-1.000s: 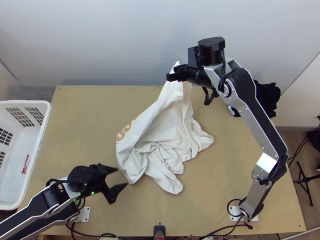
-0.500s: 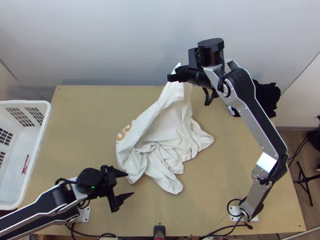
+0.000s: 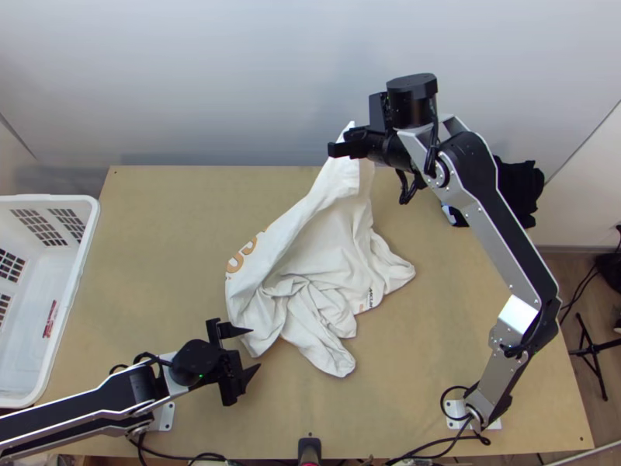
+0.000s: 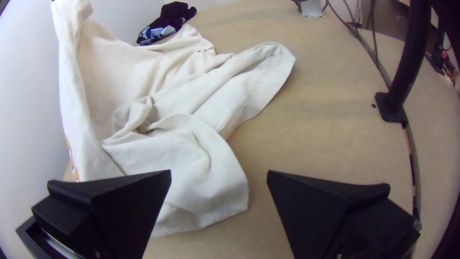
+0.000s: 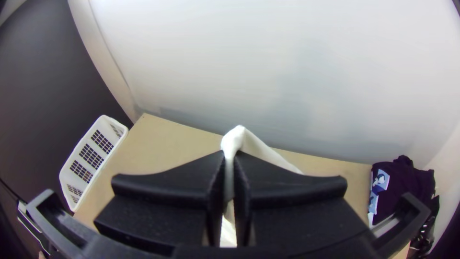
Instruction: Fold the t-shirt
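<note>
Plainly, the white t-shirt (image 3: 334, 233) is held up by one pinched bit of cloth, which is clamped between the fingers of the right gripper (image 3: 335, 149) toward the table's far edge. From there the cloth is draped down in a slope, and the rest is left bunched and creased on the wooden table (image 3: 171, 233), around its middle. Orange lettering (image 3: 244, 256) is seen on the slope facing the basket's side. By the left gripper (image 3: 254, 350) nothing is gripped: its fingers are parted widely, with the near edge of the cloth seen between and beyond them in the left wrist view; whether it is touched cannot be told. A white basket (image 3: 91, 233) is placed beside the table on the left, and dark folded clothing (image 3: 520, 190) is seen at the far right corner.
</note>
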Tool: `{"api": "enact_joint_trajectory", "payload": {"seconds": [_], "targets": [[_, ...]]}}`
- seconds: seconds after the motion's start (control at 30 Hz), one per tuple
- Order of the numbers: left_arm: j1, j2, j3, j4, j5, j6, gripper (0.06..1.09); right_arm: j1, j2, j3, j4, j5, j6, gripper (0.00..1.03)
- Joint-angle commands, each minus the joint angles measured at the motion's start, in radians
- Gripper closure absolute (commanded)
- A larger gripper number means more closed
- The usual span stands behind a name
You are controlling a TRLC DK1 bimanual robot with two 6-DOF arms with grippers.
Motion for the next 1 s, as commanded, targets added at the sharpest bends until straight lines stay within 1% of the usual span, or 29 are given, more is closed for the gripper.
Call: {"api": "enact_joint_trajectory", "payload": {"seconds": [0.0,0.03,0.07,0.1,0.13,0.17,0.3,0.53,0.6,0.67,0.73,0.77,0.8,0.87,0.97], "targets": [[-0.013,0.077,-0.044,0.134,-0.059,0.063,0.29,-0.004,0.002,0.008,0.002,0.003,0.002,0.99],[-0.014,0.096,-0.055,0.147,-0.056,0.079,0.39,-0.004,0.002,0.01,0.002,0.005,0.002,0.99],[-0.014,0.12,-0.067,0.197,-0.053,0.091,0.49,-0.004,0.002,0.013,0.002,0.005,0.002,0.99],[-0.014,0.151,-0.069,0.236,-0.055,0.096,0.64,-0.006,0.002,0.016,0.002,0.005,0.002,0.99],[-0.014,0.175,-0.054,0.247,-0.053,0.096,0.87,-0.008,0.002,0.018,0.002,0.005,0.002,0.99],[-0.014,0.194,-0.034,0.261,-0.053,0.094,1.04,-0.008,0.002,0.016,0.002,0.006,0.002,0.99],[0.018,0.137,0.051,0.235,-0.058,0.088,1.04,-0.024,-0.003,0.016,0.001,0.006,0.002,0.99],[0.315,-0.007,0.249,0.25,-0.045,0.138,1.05,-0.064,-0.029,0.01,0.001,0.006,0.003,0.99],[0.418,-0.038,0.316,0.266,-0.021,0.149,1.05,-0.077,-0.036,0.01,0.001,0.005,0.003,0.99],[0.529,-0.059,0.4,0.269,0.038,0.152,1.05,-0.092,-0.042,0.01,0.001,0.005,0.003,0.99],[0.639,-0.064,0.502,0.27,0.094,0.125,1.05,-0.106,-0.045,0.01,0.001,0.005,0.003,0.99],[0.676,-0.056,0.549,0.282,0.102,0.109,1.05,-0.11,-0.047,0.01,0.001,0.005,0.003,0.99],[0.713,-0.044,0.591,0.316,0.102,0.094,1.05,-0.119,-0.047,0.013,0.001,0.005,0.003,0.99],[0.806,-0.004,0.651,0.434,0.102,0.063,1.05,-0.135,-0.047,0.018,0.001,0.005,0.003,0.99],[0.98,0.054,0.686,0.58,0.102,0.034,1.05,-0.161,-0.049,0.027,0.001,0.003,0.003,0.99]]}}
